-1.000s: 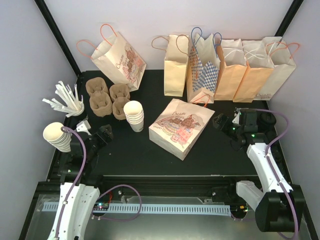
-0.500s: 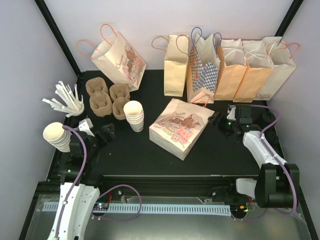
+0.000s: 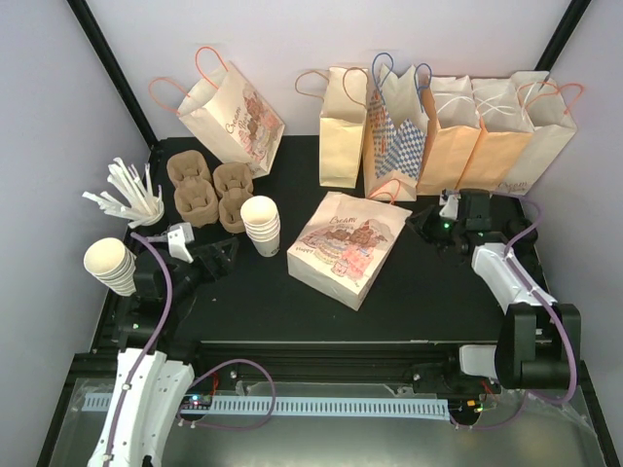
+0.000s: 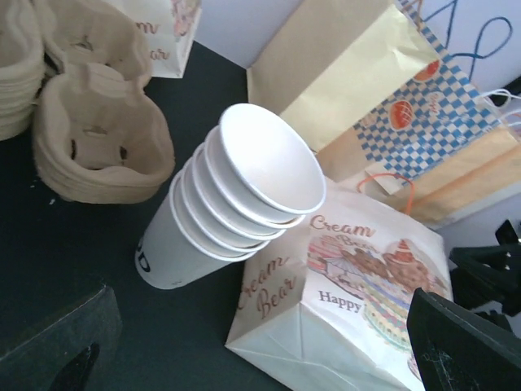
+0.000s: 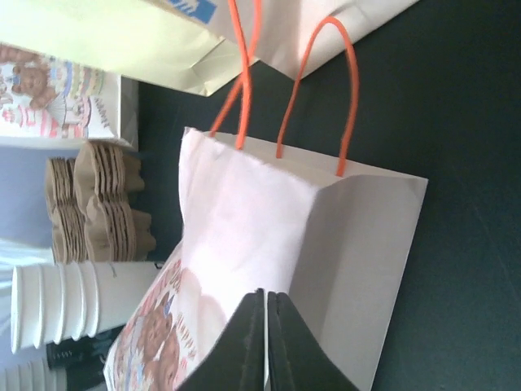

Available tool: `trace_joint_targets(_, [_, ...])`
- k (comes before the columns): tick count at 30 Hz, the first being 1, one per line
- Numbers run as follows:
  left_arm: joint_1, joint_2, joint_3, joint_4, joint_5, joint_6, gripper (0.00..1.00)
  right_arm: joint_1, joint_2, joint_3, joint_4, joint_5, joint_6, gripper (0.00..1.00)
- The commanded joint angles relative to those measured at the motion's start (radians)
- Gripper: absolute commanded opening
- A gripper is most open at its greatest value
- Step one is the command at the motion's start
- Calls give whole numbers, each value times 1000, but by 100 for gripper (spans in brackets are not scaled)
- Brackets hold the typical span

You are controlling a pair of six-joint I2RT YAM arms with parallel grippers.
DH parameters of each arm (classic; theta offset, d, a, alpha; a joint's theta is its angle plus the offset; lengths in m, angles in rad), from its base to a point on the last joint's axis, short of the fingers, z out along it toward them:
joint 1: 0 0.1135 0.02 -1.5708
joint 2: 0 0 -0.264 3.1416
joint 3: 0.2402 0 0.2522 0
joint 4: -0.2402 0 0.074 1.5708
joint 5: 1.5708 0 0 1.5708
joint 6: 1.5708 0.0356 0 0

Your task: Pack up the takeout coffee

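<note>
No takeout coffee shows in any view. A "Cream Bear" paper bag lies on its side on the black table, its mouth with orange handles turned to the right. My right gripper is near that mouth. In the right wrist view it is shut, with the fingertips at the side of the bag. My left gripper hangs open left of a stack of lidless white cups. From the left wrist, the stack and the bag's folded bottom lie ahead of the open gripper.
Brown pulp cup carriers sit at the back left beside a cup of white straws. Another cup stack stands at the left edge. Several paper bags stand along the back wall, and a bear-print bag leans at the back left.
My right gripper has moved left to the lying bag and gone from open to shut at its side. My left gripper has shifted right, toward the cup stack.
</note>
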Motion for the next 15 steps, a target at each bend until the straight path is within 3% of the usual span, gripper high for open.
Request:
trace_joint_targets(1, [3,25,64,35,106,34,99,1,-27,44,-17,-55,-1,3])
trace_joint_targets(8, [0,67,84,79,279,50,99,1,-191,111,-151,1,-95,1])
trace_joint_targets(9, [-3,73,84,84,298,45,99,2,-207,128,-181,20,-109,6])
trace_joint_targets(13, [-17,93,81,73,317,26,99,0,-221,173,-266,129,-145,69])
trace_joint_targets(15, [-33,106,67,66,315,10,99,-1,-200,170,-269,158,-135,74])
